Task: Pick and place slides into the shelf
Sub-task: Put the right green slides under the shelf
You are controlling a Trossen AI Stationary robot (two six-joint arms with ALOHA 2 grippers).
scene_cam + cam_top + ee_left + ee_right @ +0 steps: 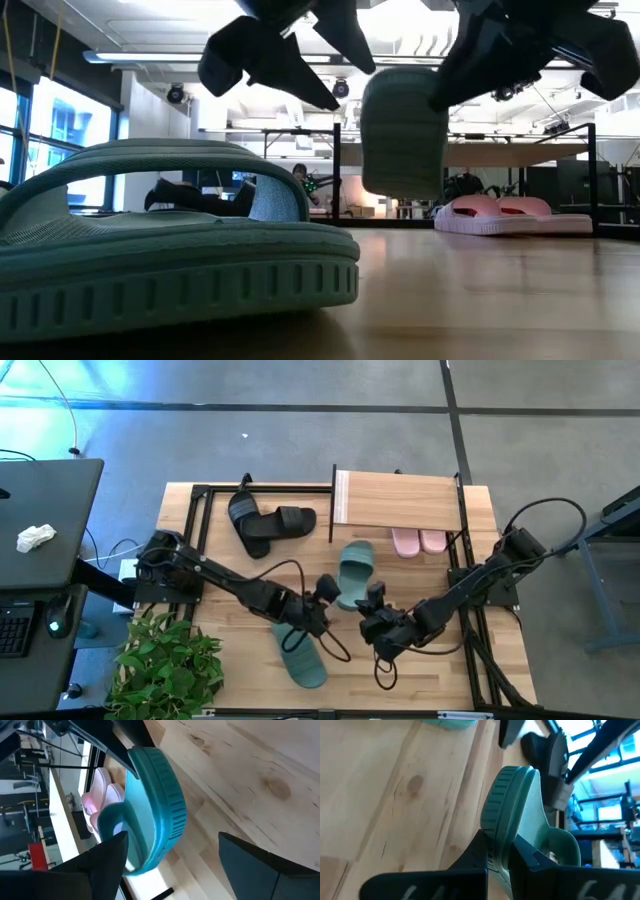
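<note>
a teal slide (356, 571) is held clear of the desk (440, 680), clamped at its sole edge by the closed right pincer (376, 603), presumably for carrying to the shelf (400, 500). the left pincer (325, 591) is seen wide open beside it, empty.

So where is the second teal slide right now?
High view: the teal slide sits mid-table in front of the shelf, pinched at its heel by the right hand, lifted off the table.

Dark jointed arms (235, 585), looping black cables (545, 510), seemingly matte
</note>
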